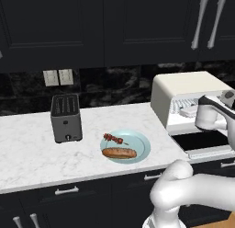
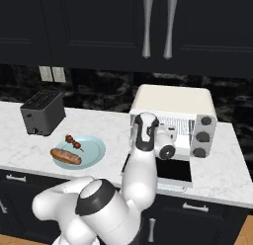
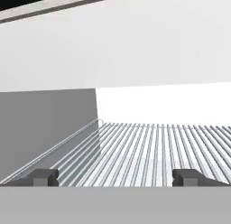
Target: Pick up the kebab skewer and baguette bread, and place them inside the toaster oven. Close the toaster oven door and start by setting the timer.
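My gripper (image 3: pixel 115 177) sat at the bottom of the hand view with its fingertips (image 3: pixel 43 177) wide apart and nothing between them, pointed over the wire rack (image 3: pixel 153 146) inside the toaster oven (image 2: pixel 173 103), whose door (image 2: pixel 165 172) lay folded down flat at the centre right of the right base view. The kebab skewer (image 1: pixel 114 139) and the baguette bread (image 1: pixel 119 152) both lay on the blue plate (image 1: pixel 142 146) at the centre of the left base view, the skewer just behind the loaf, so I judged neither pick was done. To do it well I would back straight out of the cavity clear of the door, then come down over the skewer with my open jaws across its stick.
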Robot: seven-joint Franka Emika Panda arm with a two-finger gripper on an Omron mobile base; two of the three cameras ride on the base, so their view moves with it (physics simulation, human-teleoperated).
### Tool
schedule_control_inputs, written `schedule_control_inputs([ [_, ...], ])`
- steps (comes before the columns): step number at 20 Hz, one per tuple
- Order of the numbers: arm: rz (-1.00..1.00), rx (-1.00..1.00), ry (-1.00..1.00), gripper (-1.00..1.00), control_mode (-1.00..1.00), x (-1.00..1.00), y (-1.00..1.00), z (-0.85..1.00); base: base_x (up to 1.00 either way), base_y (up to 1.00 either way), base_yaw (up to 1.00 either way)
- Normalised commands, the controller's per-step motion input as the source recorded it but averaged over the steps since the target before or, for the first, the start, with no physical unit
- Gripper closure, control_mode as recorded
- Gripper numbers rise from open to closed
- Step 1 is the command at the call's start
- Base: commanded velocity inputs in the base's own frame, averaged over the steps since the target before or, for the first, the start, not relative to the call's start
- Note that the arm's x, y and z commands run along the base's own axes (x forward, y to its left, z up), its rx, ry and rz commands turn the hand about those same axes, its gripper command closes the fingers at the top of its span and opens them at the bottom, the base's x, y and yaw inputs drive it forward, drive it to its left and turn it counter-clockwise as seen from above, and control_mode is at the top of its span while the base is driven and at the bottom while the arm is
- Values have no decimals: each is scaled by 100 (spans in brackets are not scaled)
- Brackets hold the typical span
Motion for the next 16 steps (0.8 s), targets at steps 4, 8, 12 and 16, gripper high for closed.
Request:
schedule_control_inputs([
  [4,0,1,0,-100,-100,34,-13,-39,0,0,0],
  [8,0,0,0,-100,-100,25,-17,-32,0,0,0],
  [12,0,0,3,-100,-100,3,-26,-44,0,0,0],
  [16,0,0,17,-100,-100,-27,-22,-58,0,0,0],
])
